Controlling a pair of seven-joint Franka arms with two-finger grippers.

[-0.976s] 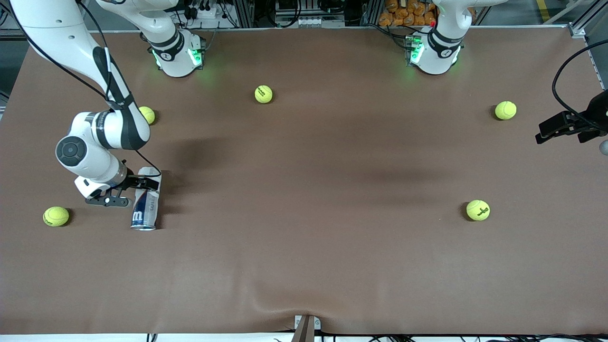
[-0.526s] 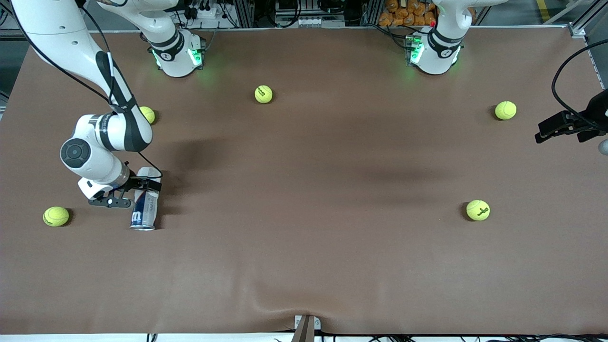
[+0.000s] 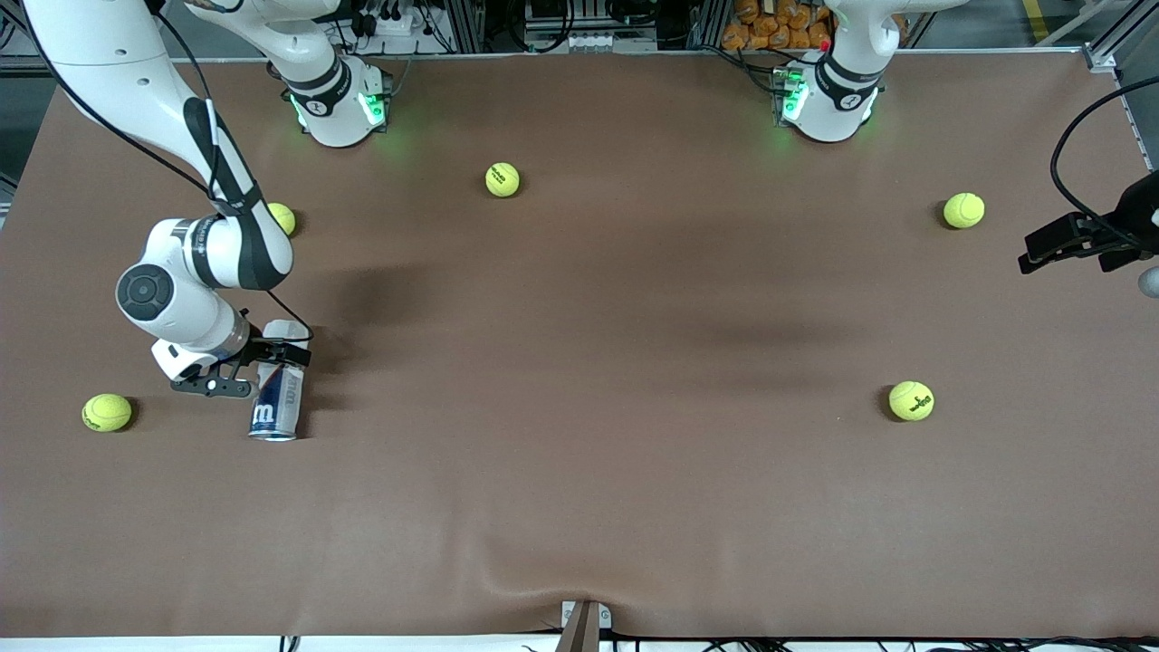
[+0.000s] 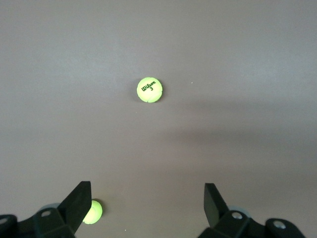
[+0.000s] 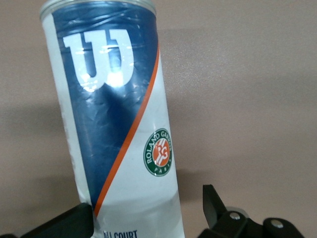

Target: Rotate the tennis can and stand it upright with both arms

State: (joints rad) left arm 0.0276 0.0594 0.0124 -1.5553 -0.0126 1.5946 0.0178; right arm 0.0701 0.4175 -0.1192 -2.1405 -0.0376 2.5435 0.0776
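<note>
The tennis can [image 3: 272,407] has a white and dark-blue label with a white "W". It lies toward the right arm's end of the table, its silvery rim end nearest the front camera and its other end raised a little. My right gripper [image 3: 258,367] is open around the can's raised end. In the right wrist view the can [image 5: 114,114] runs between the fingers of the right gripper [image 5: 147,206]: one finger is against it and the other stands clear. My left gripper [image 3: 1032,263] waits open and empty over the left arm's end of the table, seen also in the left wrist view [image 4: 146,198].
Yellow-green tennis balls lie scattered on the brown table: one [image 3: 107,412] beside the can toward the table's end, one [image 3: 282,218] by the right arm's elbow, others [image 3: 502,179], [image 3: 963,210], [image 3: 911,400]. The left wrist view shows two balls [image 4: 149,89], [image 4: 92,211].
The right gripper has moved slightly nearer the front camera along the can. The can looks as long as before, its rim end in place and its other end raised. The left arm has barely moved.
</note>
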